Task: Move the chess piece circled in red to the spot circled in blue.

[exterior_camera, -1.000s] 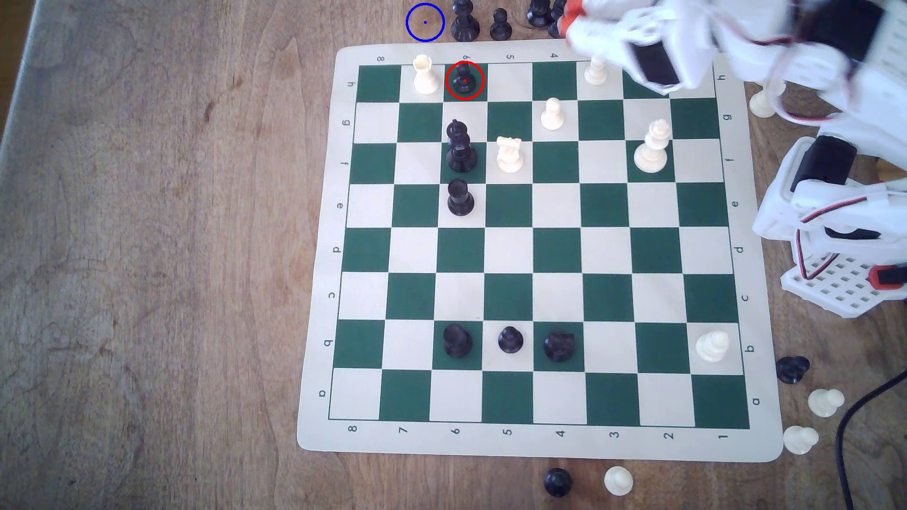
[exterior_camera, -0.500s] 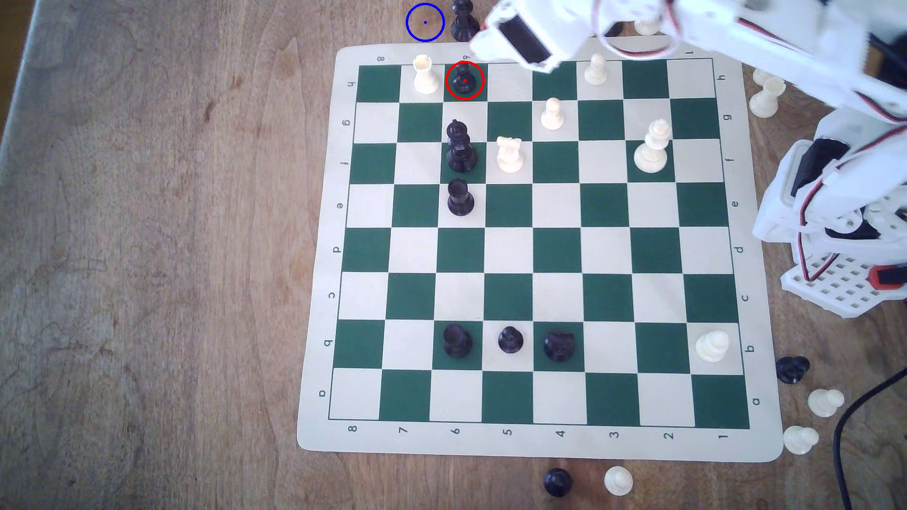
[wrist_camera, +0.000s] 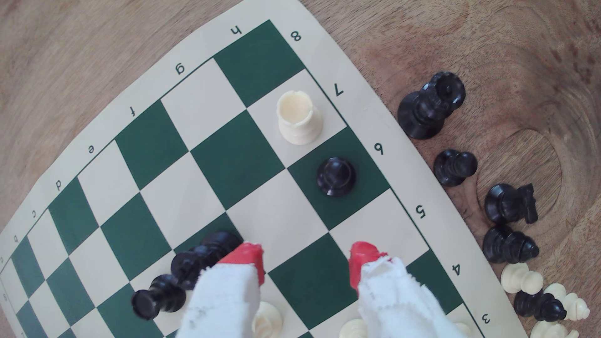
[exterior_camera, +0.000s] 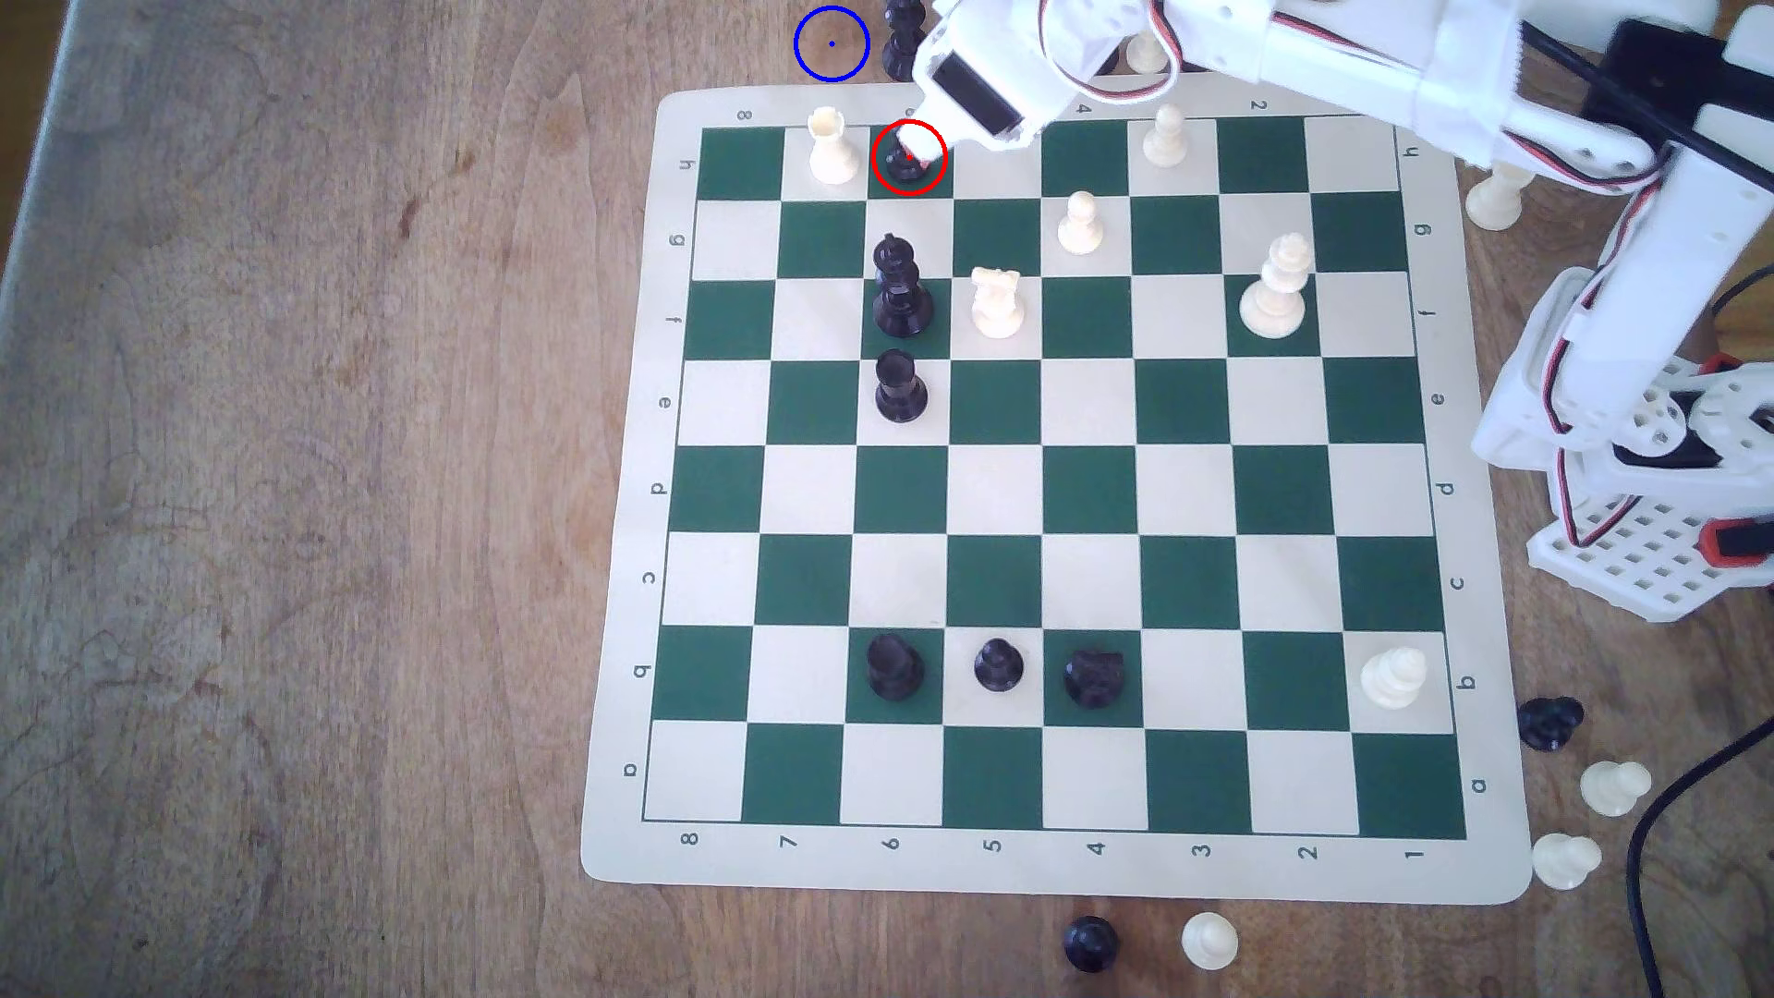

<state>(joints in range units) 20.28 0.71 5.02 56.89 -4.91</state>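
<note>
Fingers (wrist_camera: 247, 256) spread wide, red tips apart over bare squares, gripping nothing, short of the chess piece (wrist_camera: 335, 176). Gripper (wrist_camera: 305, 260) now over the red ring at the exterior view's upper middle, shifted leftward from half a second ago. Pawn upright on its dark square beside the white rook (exterior_camera: 829, 146). The spot (exterior_camera: 831, 43) bare, upper edge.
</note>
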